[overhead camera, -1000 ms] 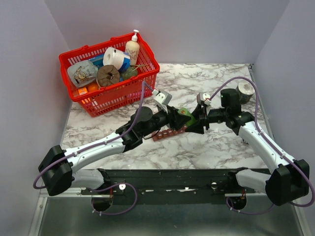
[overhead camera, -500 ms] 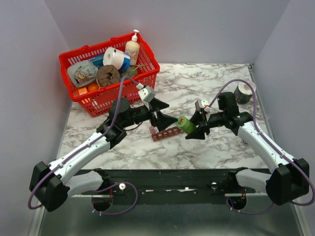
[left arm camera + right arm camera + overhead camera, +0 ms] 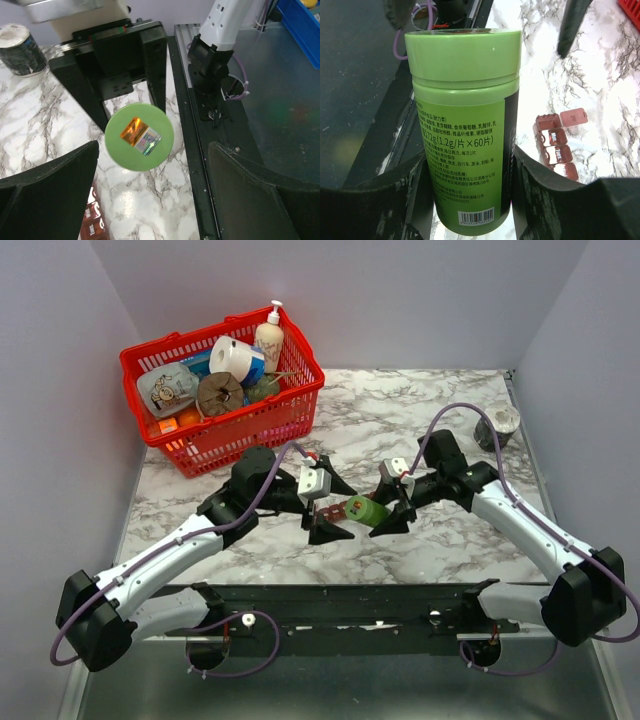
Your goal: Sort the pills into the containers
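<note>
A green pill bottle [image 3: 366,510] with its cap on lies sideways in my right gripper [image 3: 384,510], which is shut on its body. In the right wrist view the bottle [image 3: 465,125] fills the gap between my fingers [image 3: 560,200]. The dark red-brown container strip [image 3: 558,146] lies on the marble beside it, with its end lid open. My left gripper [image 3: 330,508] is open and empty. It faces the bottle's cap [image 3: 139,136], with a finger on each side and a gap before it. The strip shows in the top view [image 3: 336,506] and at the left wrist view's bottom edge [image 3: 92,222].
A red wire basket [image 3: 286,405] full of household items stands at the back left. A small dark can [image 3: 497,425] stands at the back right and also shows in the left wrist view [image 3: 20,47]. The black base rail [image 3: 350,600] runs along the near edge.
My left gripper swung from beside the bottle to in front of its cap, fingers spread. My right gripper carried the bottle a little left and nearer, over the strip.
</note>
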Available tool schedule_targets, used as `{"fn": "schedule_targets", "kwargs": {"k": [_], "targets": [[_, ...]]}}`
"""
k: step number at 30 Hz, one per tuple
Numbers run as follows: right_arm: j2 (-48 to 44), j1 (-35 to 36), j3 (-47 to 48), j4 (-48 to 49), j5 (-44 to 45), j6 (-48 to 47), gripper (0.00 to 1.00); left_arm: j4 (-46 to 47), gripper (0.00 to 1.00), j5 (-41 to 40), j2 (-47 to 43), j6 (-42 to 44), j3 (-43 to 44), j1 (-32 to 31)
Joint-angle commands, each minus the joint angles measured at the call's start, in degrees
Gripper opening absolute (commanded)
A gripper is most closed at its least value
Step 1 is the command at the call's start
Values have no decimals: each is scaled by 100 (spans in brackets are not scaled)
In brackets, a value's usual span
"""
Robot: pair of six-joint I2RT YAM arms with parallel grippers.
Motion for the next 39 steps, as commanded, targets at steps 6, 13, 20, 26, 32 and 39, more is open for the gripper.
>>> {"fn": "schedule_targets", "kwargs": {"k": [6, 13, 20, 26, 32, 39], "targets": [[151, 99, 144, -78, -179, 7, 5, -483, 87, -485, 161, 722, 336, -388], [124, 90, 74, 1, -100, 156, 5, -632, 19, -1019, 301, 337, 537, -441], [-148, 90, -312, 1159, 1348, 1260, 4, -538, 0, -2364, 433, -2485, 635, -336], [-245, 90, -471, 2294, 3271, 2168, 1, -807, 0, -3745, 758, -6059, 336, -318], [-201, 90, -524, 2435, 3347, 2275, 1, -1792, 0, -4845, 907, -7812, 835, -459], [-333, 90, -621, 2287, 2494, 2187, 1, -907, 99, -3976, 794, -5592, 961, -432]]}}
